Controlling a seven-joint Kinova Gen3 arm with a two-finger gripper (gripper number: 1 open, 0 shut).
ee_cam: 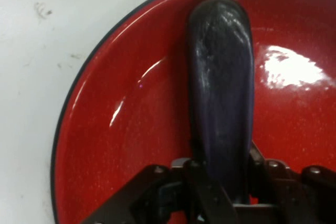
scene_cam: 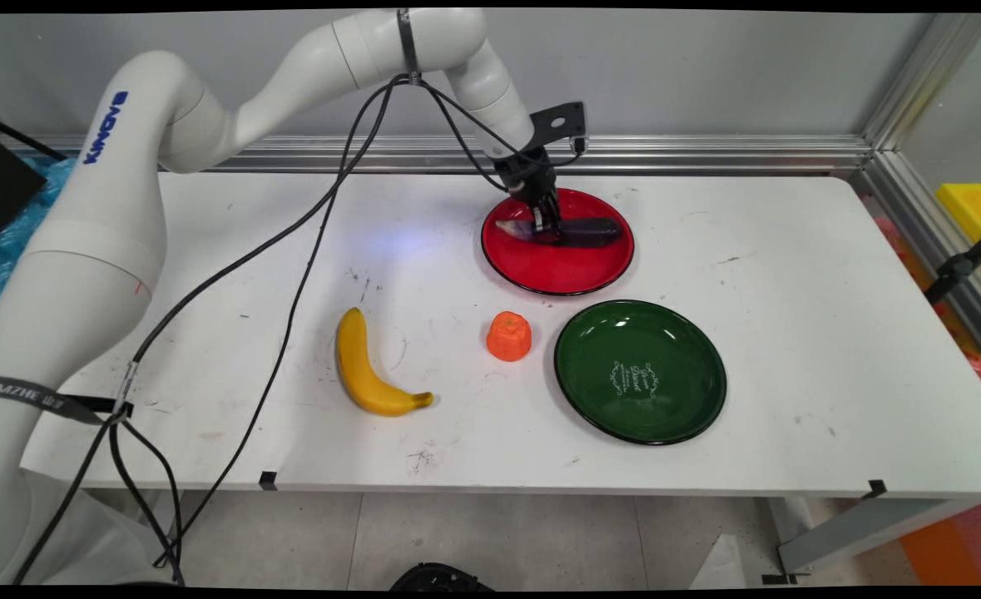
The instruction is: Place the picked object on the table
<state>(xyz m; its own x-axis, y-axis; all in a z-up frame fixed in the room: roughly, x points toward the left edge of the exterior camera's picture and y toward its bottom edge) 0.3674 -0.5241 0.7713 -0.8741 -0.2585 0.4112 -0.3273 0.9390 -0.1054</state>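
A dark purple eggplant (scene_cam: 592, 230) lies on a red plate (scene_cam: 557, 270) at the back middle of the white table. My gripper (scene_cam: 547, 226) reaches down onto the eggplant's left part, near its pale stem end. In the hand view the eggplant (ee_cam: 220, 87) runs up the picture from between the fingers (ee_cam: 195, 165), which press on both of its sides. The gripper (ee_cam: 224, 162) is shut on the eggplant, which rests on the red plate (ee_cam: 121, 145).
A green plate (scene_cam: 594, 374) with white lettering sits in front of the red one. An orange fruit-like object (scene_cam: 508, 336) stands to its left, and a yellow banana (scene_cam: 361, 366) lies further left. Black cables hang over the table's left side.
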